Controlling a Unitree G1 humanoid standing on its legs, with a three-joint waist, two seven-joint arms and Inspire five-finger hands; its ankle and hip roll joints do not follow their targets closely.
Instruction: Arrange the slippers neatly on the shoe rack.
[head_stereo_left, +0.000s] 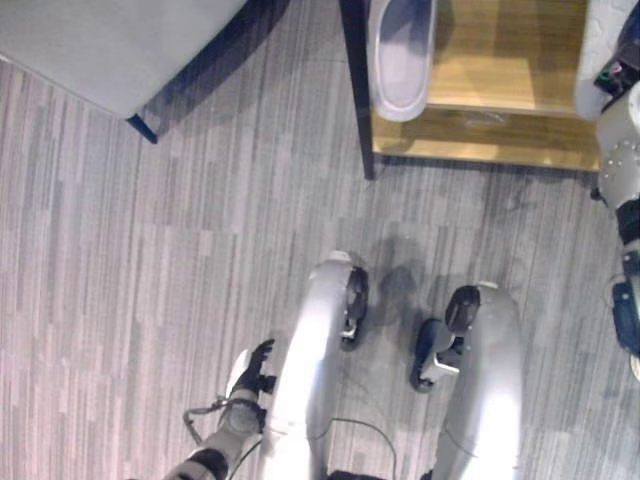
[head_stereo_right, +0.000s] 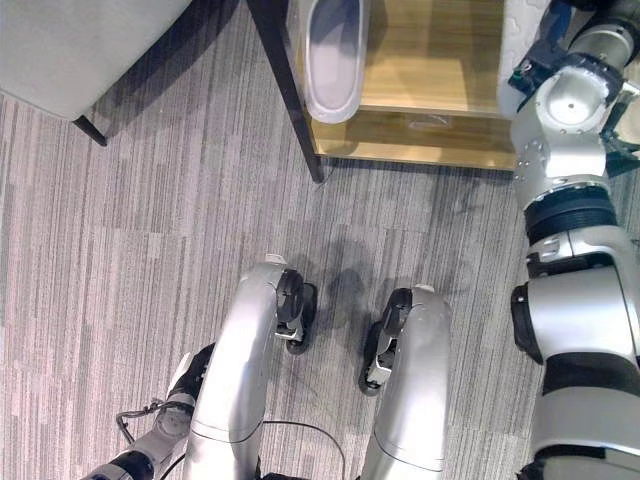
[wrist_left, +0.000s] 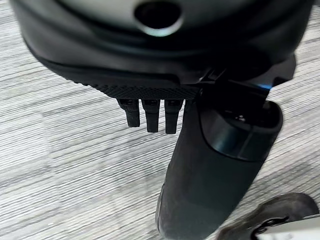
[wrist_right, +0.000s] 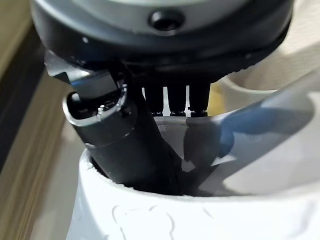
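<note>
- Fingers (wrist_left: 147, 117) of the left hand (head_stereo_left: 258, 368) hang straight and relaxed, holding nothing, low beside the leg above the floor.
- Grey-streaked carpet floor (head_stereo_left: 130, 280) covers the room; a pale grey seat (head_stereo_left: 110, 45) with a dark leg stands at the far left.
- Wooden shoe rack (head_stereo_left: 500, 75) with a dark frame stands ahead; one grey slipper (head_stereo_left: 402, 55) lies on its shelf at the left end.
- Right hand (wrist_right: 135, 150) is at the rack's right end: its thumb is tucked inside a white slipper (wrist_right: 165, 220) and its fingers lie over the upper, clamped on it.
- No writing can be read.
</note>
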